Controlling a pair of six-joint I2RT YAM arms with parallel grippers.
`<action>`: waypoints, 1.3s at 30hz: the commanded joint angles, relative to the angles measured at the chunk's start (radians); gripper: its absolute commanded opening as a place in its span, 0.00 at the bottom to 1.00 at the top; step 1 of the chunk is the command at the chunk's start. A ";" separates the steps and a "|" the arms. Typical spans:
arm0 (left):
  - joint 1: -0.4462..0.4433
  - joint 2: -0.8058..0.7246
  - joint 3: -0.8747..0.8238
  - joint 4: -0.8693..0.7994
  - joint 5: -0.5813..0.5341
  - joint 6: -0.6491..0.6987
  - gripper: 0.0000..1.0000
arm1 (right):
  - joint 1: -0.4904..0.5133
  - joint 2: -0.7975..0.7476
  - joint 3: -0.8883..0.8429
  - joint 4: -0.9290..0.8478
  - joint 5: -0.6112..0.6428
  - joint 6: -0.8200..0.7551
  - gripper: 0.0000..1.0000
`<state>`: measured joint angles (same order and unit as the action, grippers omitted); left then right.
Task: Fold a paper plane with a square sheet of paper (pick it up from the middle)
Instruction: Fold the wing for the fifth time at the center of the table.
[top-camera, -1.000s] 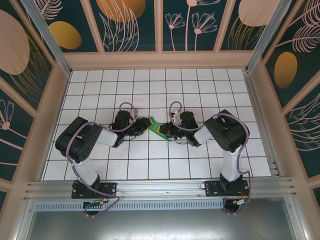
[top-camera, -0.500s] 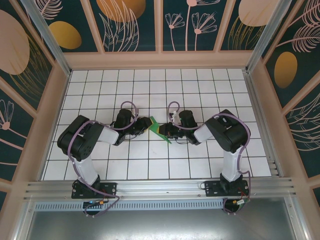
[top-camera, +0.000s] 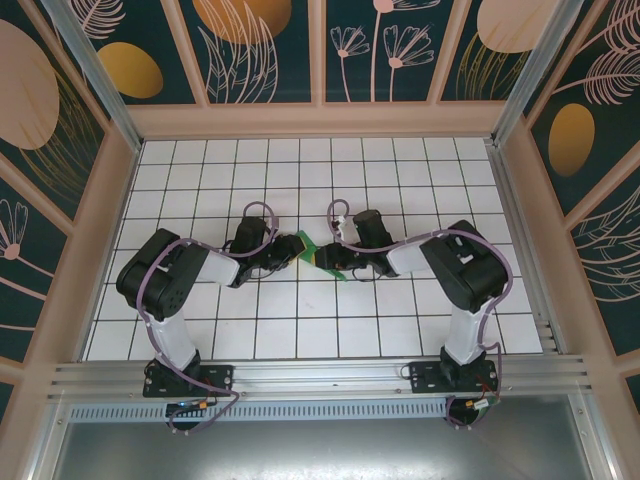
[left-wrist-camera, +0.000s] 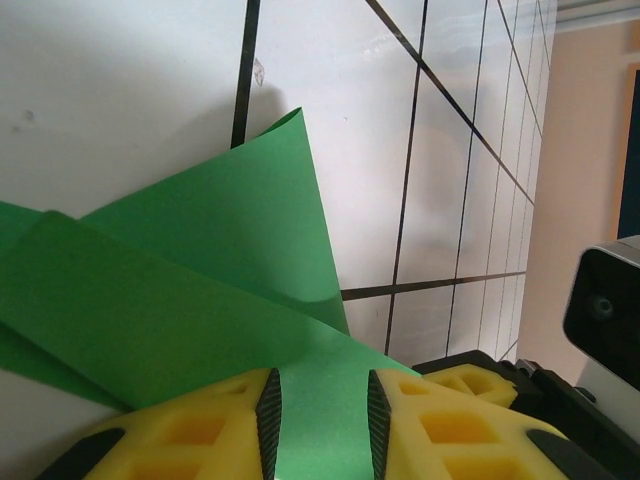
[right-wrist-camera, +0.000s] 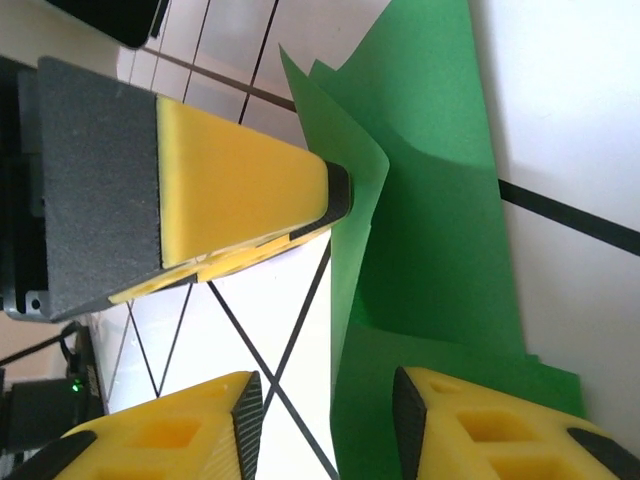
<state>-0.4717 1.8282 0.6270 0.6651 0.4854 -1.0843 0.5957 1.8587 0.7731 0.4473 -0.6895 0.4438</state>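
The green sheet of paper (top-camera: 322, 258), partly folded with overlapping flaps, lies on the white grid table between my two grippers. In the left wrist view the paper (left-wrist-camera: 200, 290) runs in folded flaps between the yellow fingers of my left gripper (left-wrist-camera: 323, 425), whose jaws stand a little apart. My right gripper (right-wrist-camera: 325, 430) is open. Its right finger (right-wrist-camera: 480, 430) is over the paper (right-wrist-camera: 440, 230), the left one over bare table, with the paper's edge between them. The left gripper's finger (right-wrist-camera: 240, 190) touches a raised fold. From above, the left gripper (top-camera: 291, 250) and right gripper (top-camera: 336, 262) flank the paper.
The white grid table (top-camera: 300, 180) is boxed in by patterned walls (top-camera: 60, 150) on three sides. An aluminium rail (top-camera: 320, 375) with both arm bases runs along the near edge. The right arm's camera housing (left-wrist-camera: 605, 300) sits close beside the left gripper.
My right gripper has opened from shut and let go of the paper, and its wrist has turned a little in place. The left gripper has hardly moved.
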 joint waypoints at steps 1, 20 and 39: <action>-0.006 0.026 0.020 -0.056 -0.033 0.029 0.32 | -0.011 -0.048 0.028 -0.127 0.049 -0.136 0.44; -0.005 0.034 0.029 -0.070 -0.031 0.028 0.33 | 0.027 -0.135 0.024 -0.246 0.208 -0.406 0.42; -0.005 0.039 0.037 -0.085 -0.031 0.030 0.33 | 0.123 -0.058 0.084 -0.294 0.391 -0.567 0.33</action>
<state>-0.4717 1.8317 0.6495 0.6243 0.4896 -1.0817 0.7052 1.7840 0.8322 0.1738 -0.3294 -0.0761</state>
